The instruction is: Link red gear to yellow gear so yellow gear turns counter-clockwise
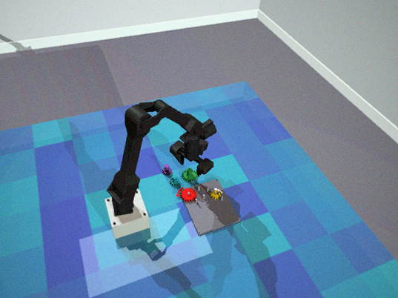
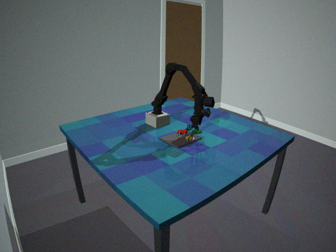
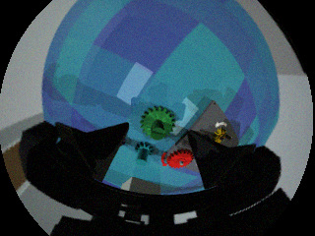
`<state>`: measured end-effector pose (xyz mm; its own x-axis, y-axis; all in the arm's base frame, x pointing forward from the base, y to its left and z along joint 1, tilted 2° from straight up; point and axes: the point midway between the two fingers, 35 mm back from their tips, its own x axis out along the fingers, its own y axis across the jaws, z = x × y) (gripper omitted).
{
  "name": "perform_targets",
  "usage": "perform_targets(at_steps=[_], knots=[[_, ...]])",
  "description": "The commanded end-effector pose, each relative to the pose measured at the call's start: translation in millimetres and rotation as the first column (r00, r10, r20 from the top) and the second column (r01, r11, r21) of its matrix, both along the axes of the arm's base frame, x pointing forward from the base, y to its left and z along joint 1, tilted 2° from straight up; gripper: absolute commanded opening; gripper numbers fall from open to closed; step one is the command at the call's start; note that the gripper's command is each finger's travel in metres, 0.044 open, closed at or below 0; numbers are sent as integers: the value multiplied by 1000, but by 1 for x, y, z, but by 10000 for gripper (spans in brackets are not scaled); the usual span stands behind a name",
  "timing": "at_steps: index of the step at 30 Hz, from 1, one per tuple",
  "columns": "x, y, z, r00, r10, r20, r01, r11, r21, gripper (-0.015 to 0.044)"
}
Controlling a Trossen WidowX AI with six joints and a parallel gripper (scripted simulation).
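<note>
My gripper (image 1: pixel 190 169) (image 2: pixel 196 128) (image 3: pixel 159 129) is open and empty, pointing down above the green gear (image 1: pixel 189 175) (image 2: pixel 197 131) (image 3: pixel 157 122), which stands on the table beside the board. A teal gear (image 1: pixel 174 182) (image 2: pixel 188 126) (image 3: pixel 143 149) and a purple gear (image 1: pixel 166 169) stand nearby; the purple one is out of sight in the wrist view. The grey board (image 1: pixel 205 220) (image 2: pixel 172 139) (image 3: pixel 201 121) bears the red gear (image 1: pixel 188 194) (image 2: pixel 182 132) (image 3: pixel 179 159) at one edge and the yellow gear (image 1: pixel 215 196) (image 2: pixel 189 138) (image 3: pixel 220 135). Several bare pegs stand around and between them.
The robot base (image 1: pixel 128 225) (image 2: pixel 157 119) stands on the patchwork table (image 1: pixel 59 258) (image 2: pixel 146 189). The loose gears stand close together near the board's red-gear corner. In the wrist view, a finger covers part of the board.
</note>
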<state>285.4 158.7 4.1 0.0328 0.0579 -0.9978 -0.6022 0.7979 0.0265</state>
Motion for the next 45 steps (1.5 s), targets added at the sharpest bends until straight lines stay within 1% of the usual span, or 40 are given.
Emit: perform_targets(at_steps=[1,9,22,30,32,45], knots=[[-4,-1,-7,1000,-3,-15,3,1000,-4,440],[-4,-1,-7,1000,-3,-15,3,1000,-4,440],[-4,-1,-7,1000,-3,-15,3,1000,-4,99],[-4,-1,-7,1000,-3,-15,3,1000,-4,45],[-4,-1,-7,1000,-3,-15,3,1000,-4,0],[4,0,24,1000,-3,-14,3,1000,-4,0]])
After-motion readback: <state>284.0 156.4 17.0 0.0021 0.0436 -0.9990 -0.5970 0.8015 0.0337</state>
